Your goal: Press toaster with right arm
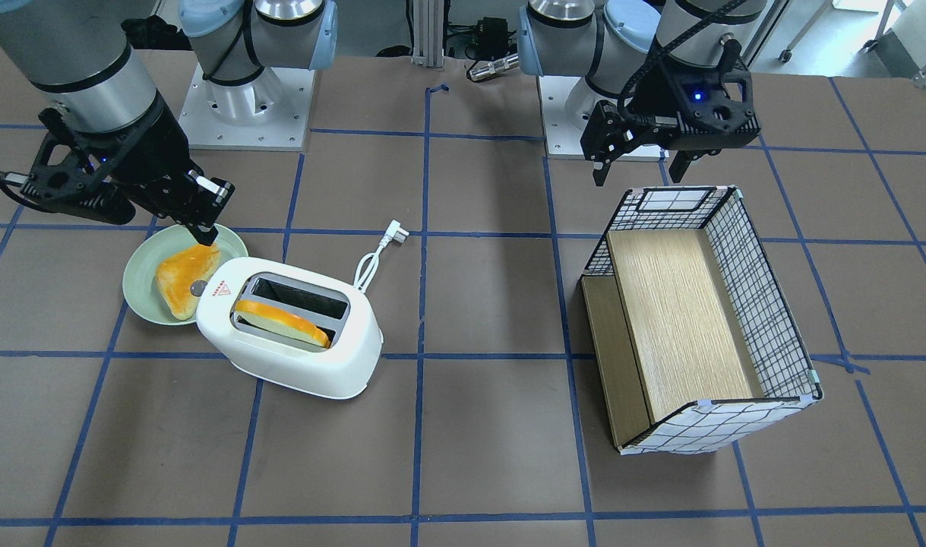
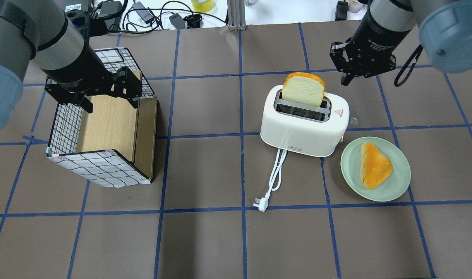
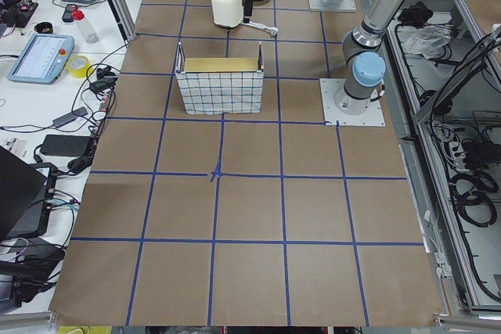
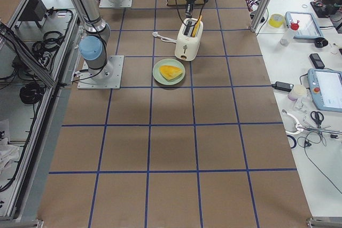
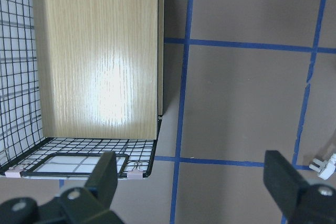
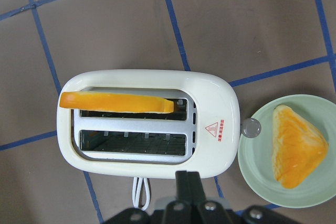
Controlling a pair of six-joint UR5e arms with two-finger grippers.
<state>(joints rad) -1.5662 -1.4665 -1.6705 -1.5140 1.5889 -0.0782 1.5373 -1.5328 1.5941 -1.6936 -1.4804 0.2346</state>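
The white two-slot toaster (image 1: 295,353) (image 2: 301,131) (image 6: 210,103) stands on the table with a slice of bread (image 1: 280,319) (image 2: 302,89) in one slot. Its grey round button (image 1: 199,288) (image 6: 252,128) is at the end next to the plate. My right gripper (image 1: 204,232) (image 2: 343,79) (image 6: 190,182) is shut and empty. It hangs above the table close to the toaster's button end, without touching it. My left gripper (image 1: 639,171) (image 2: 110,101) (image 5: 193,177) is open and empty above the basket's edge.
A green plate (image 1: 140,281) (image 2: 398,182) with a piece of toast (image 1: 181,281) (image 2: 373,164) sits beside the toaster's button end. The toaster's white cord and plug (image 1: 390,230) (image 2: 261,204) lie loose on the table. A wire basket with a wooden insert (image 1: 766,304) (image 2: 65,128) stands on the left arm's side.
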